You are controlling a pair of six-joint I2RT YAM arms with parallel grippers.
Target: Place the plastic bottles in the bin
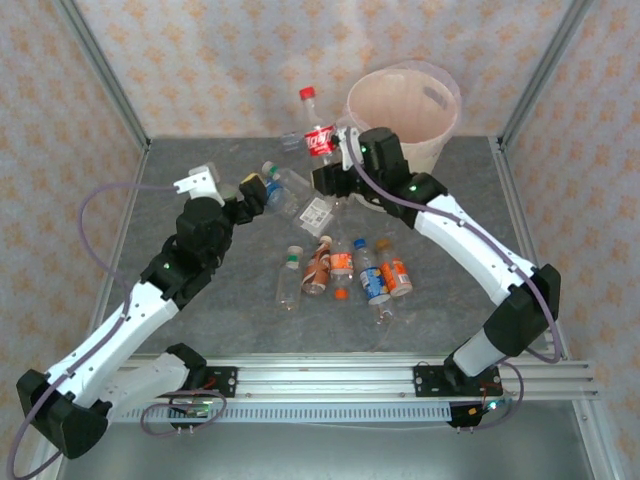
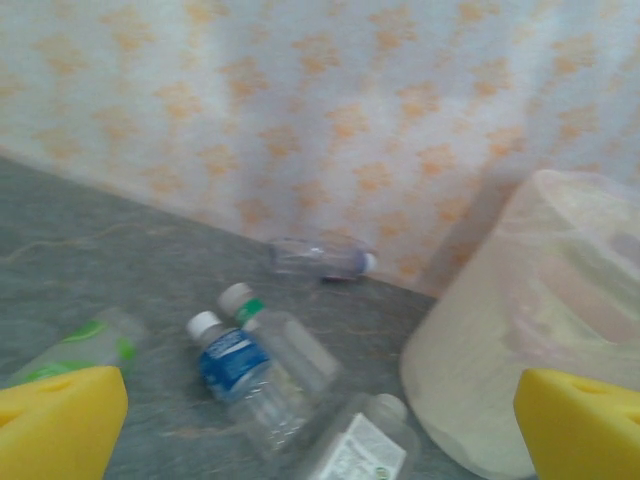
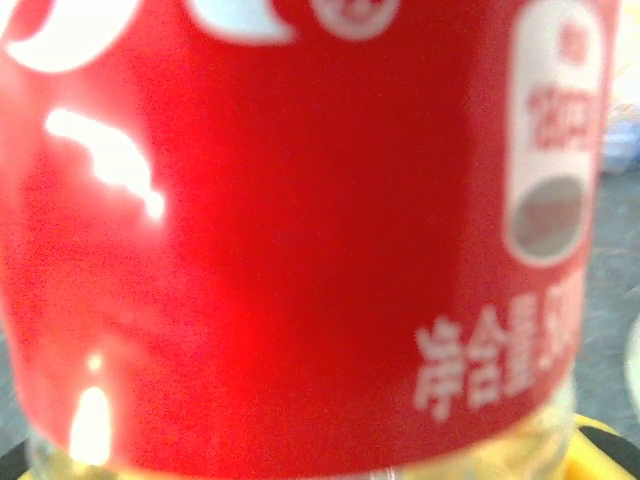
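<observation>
Plastic bottles (image 1: 342, 262) clear, crumpled; bin (image 1: 432, 148) round.

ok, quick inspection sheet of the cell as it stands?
Surface: grey table, bottles scattered on it.
Job's things: bin upright at the far edge; red-label bottle held up just left of it; loose bottles lying mid-table, more near the left hand.
Clutter: nothing seen.
Hands: right hand shut on the red-label bottle; left hand open, nothing between its fingers.
Cables: purple cables loop off both arms, not touching any bottle.
Surroundings: patterned curtain, metal frame posts.
</observation>
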